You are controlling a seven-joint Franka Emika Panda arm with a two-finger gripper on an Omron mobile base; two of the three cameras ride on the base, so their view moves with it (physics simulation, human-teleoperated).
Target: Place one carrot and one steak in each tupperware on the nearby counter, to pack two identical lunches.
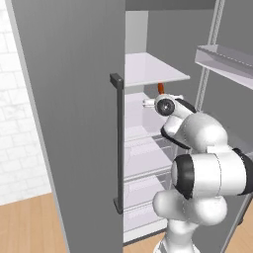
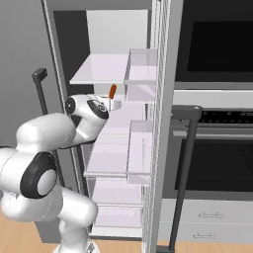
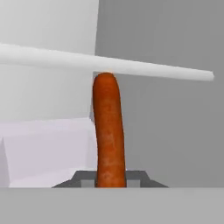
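The gripper (image 3: 110, 183) squeezes the carrot (image 3: 108, 131) at its bottom end; it looks stiff, light, perhaps slippery.

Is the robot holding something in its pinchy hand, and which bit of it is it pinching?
Yes. The gripper is shut on a carrot, pinching it at one end; the rest of the carrot sticks out, inside the fridge.

Flanking base views, shared fridge (image 1: 74, 123)
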